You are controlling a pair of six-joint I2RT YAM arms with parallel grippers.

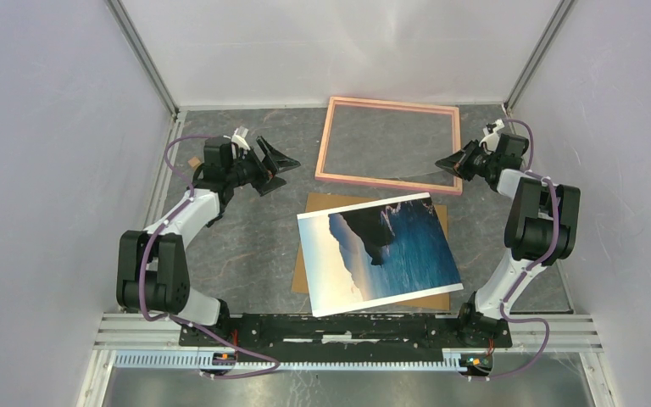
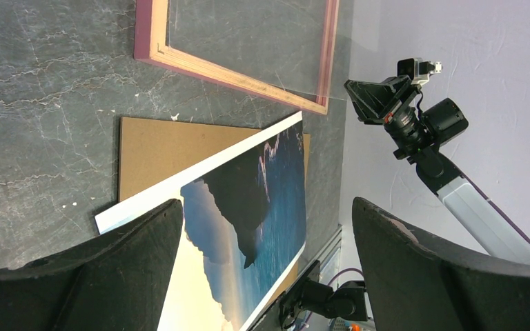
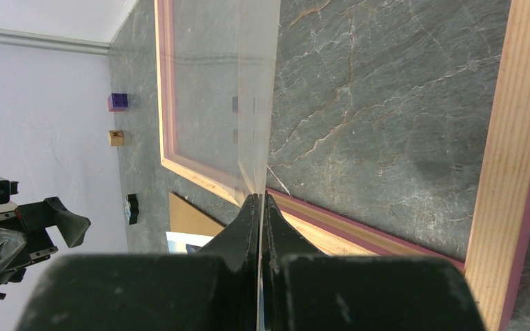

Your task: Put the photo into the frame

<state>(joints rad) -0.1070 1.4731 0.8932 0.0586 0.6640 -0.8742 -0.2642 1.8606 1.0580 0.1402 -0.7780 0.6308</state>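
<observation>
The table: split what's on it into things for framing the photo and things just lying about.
For the job: photo; frame; clear pane, pinched in the right pincer; brown backing board under the photo, probably.
Lying about: purple block; wooden block; small black piece.

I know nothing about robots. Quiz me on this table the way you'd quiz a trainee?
1. True or false: the rectangular paper photo of dark cliffs and blue sea already sits inside the thin salmon-pink rectangular frame.
2. What is the right gripper pinching? A) the photo B) the clear pane C) nothing
3. Fill in: the ____ gripper stands open and empty.

Key: 1 false, it lies on the flat brown board; 2 B; 3 left gripper.
</observation>
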